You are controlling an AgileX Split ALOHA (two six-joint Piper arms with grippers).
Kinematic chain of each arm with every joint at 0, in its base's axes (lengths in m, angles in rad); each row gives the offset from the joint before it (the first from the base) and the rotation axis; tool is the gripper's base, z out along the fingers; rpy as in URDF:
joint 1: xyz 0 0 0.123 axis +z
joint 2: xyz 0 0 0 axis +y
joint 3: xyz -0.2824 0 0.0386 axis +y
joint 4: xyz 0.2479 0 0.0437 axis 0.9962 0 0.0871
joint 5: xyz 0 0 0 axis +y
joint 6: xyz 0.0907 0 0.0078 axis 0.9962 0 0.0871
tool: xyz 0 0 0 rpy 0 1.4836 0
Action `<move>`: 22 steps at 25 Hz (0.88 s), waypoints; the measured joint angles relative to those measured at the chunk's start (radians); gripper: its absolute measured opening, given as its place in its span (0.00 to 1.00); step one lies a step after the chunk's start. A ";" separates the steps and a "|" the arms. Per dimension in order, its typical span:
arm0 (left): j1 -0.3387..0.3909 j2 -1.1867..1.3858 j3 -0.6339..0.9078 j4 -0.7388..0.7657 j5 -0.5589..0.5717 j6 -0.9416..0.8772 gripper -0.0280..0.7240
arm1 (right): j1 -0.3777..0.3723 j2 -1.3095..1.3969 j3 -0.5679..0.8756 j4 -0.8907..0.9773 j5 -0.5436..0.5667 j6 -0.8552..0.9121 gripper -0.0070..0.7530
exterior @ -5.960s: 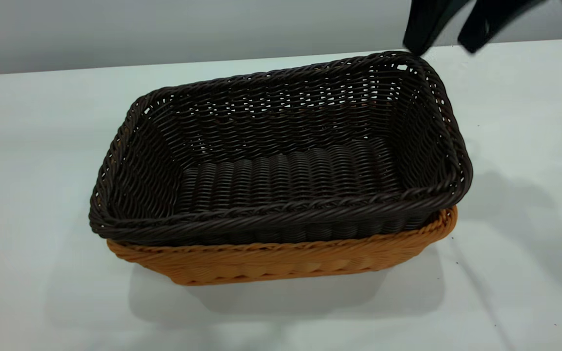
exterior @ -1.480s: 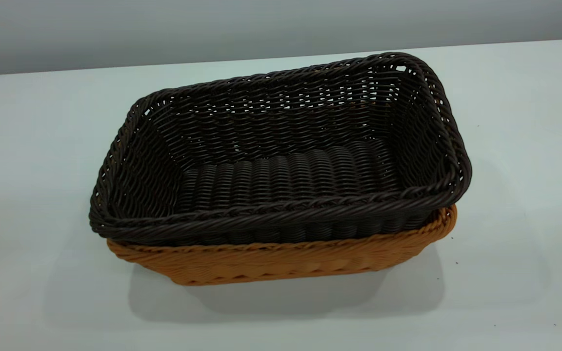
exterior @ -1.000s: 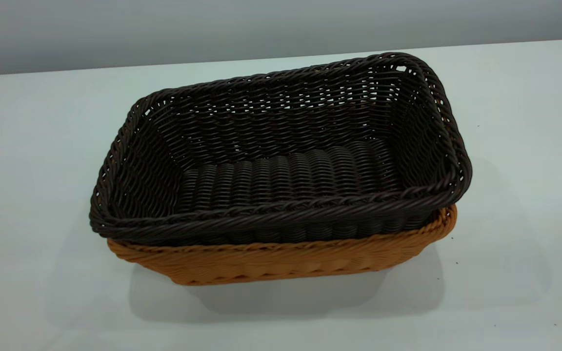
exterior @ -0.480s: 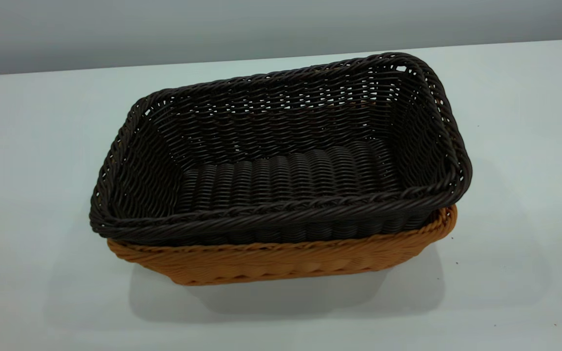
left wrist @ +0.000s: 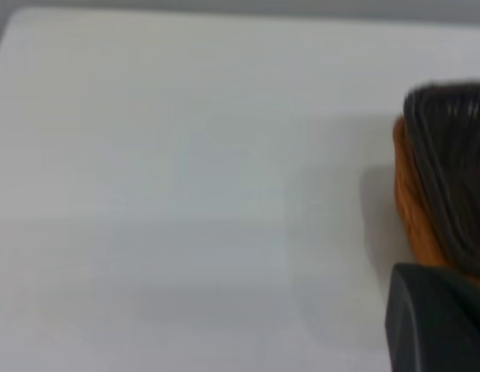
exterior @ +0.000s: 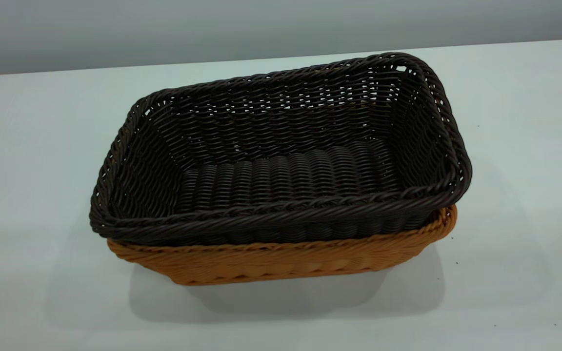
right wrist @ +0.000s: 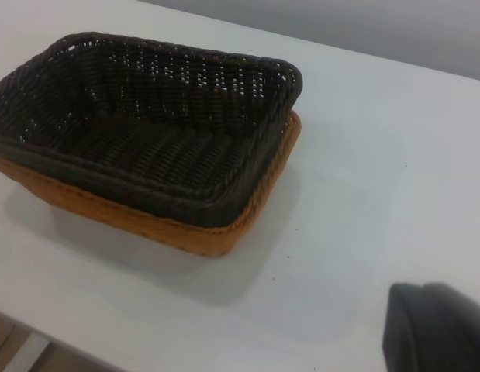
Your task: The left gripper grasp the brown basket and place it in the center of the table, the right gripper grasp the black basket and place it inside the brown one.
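Observation:
The black basket (exterior: 281, 161) sits nested inside the brown basket (exterior: 271, 261) in the middle of the white table (exterior: 520, 146). Only the brown basket's front wall and right rim show below the black rim. Neither arm appears in the exterior view. In the left wrist view, a dark part of my left gripper (left wrist: 437, 318) shows, with one end of the brown basket (left wrist: 410, 201) and the black basket (left wrist: 457, 170) just beyond it. In the right wrist view, a dark part of my right gripper (right wrist: 437, 329) shows, well away from the black basket (right wrist: 146, 132) and the brown basket (right wrist: 177, 232).
The table's far edge (exterior: 66, 70) meets a plain grey wall. The table's near edge (right wrist: 38, 333) shows in the right wrist view. White tabletop lies on all sides of the baskets.
Six seconds ago the right arm hung over the black basket's far right corner; it has left the exterior view. The baskets have not moved.

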 joint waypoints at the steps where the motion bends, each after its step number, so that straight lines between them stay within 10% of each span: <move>1: 0.006 0.000 0.004 0.000 -0.013 0.000 0.04 | 0.000 0.000 0.000 0.001 0.000 0.000 0.01; 22: 0.008 0.002 0.052 -0.018 0.026 0.000 0.04 | 0.000 0.000 0.000 0.001 0.000 0.000 0.01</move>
